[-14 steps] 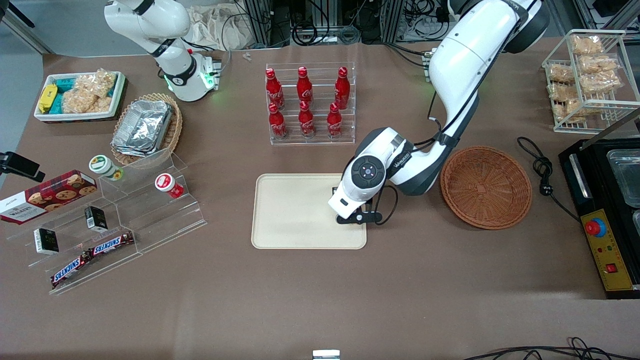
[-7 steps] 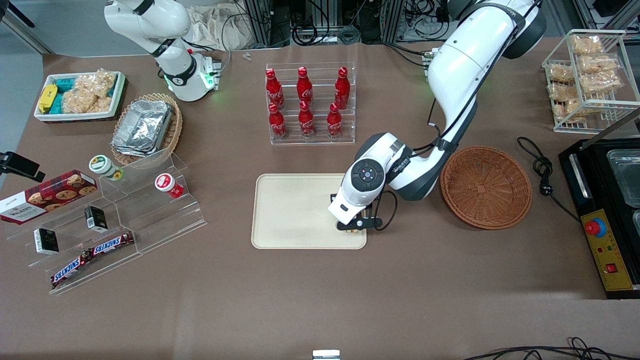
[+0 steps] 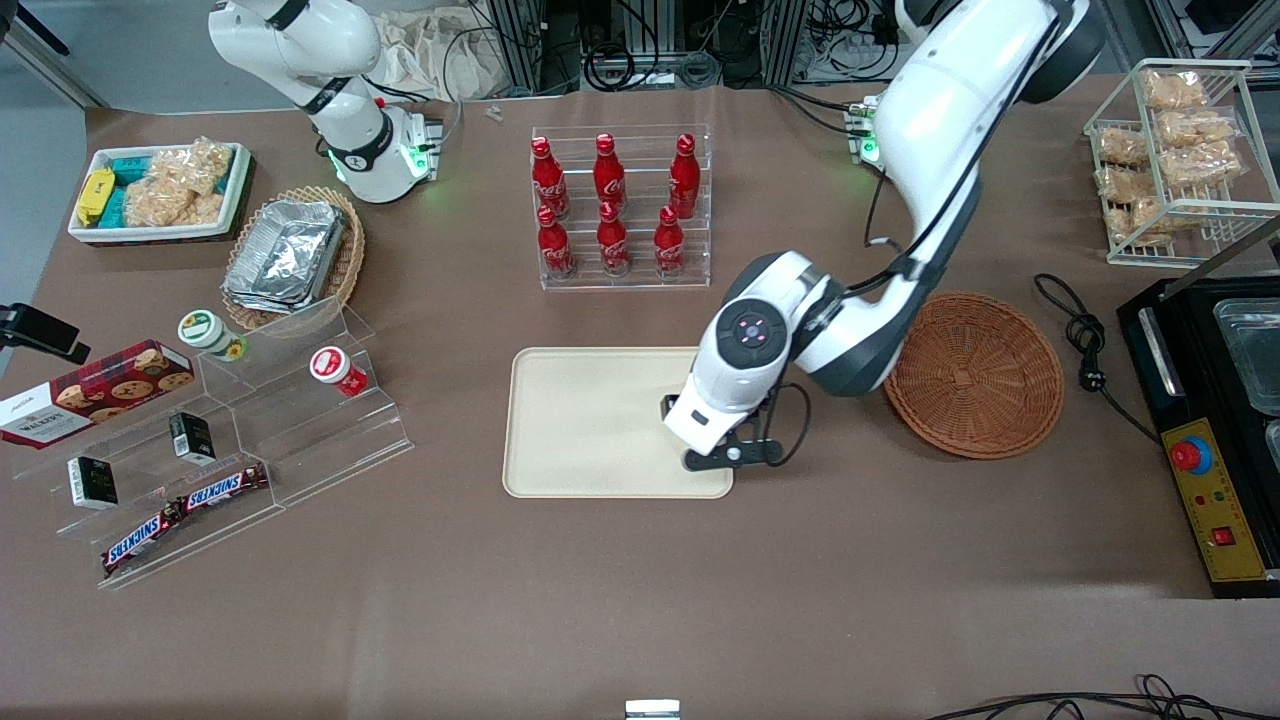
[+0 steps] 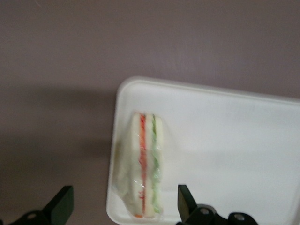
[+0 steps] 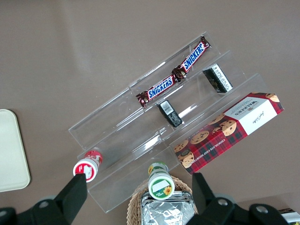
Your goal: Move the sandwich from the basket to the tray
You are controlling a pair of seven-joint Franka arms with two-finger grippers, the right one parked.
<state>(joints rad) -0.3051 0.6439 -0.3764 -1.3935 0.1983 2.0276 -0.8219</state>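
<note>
Sandwich (image 4: pixel 145 166) lies on tray (image 4: pixel 225 140), below open tool (image 4: pixel 124 206).

You cannot see the sandwich (image 4: pixel 143 173) in the front view, where the working arm's wrist covers that corner of the tray (image 3: pixel 590 420); the wrist view shows it blurred, any label unreadable. The gripper (image 4: pixel 124 206) is cut off by the wrist picture's edge, only two spread fingertips (image 4: pixel 62 204) showing. The arm also hides the basket (image 3: pixel 985 385) rim nearest the tray.
</note>
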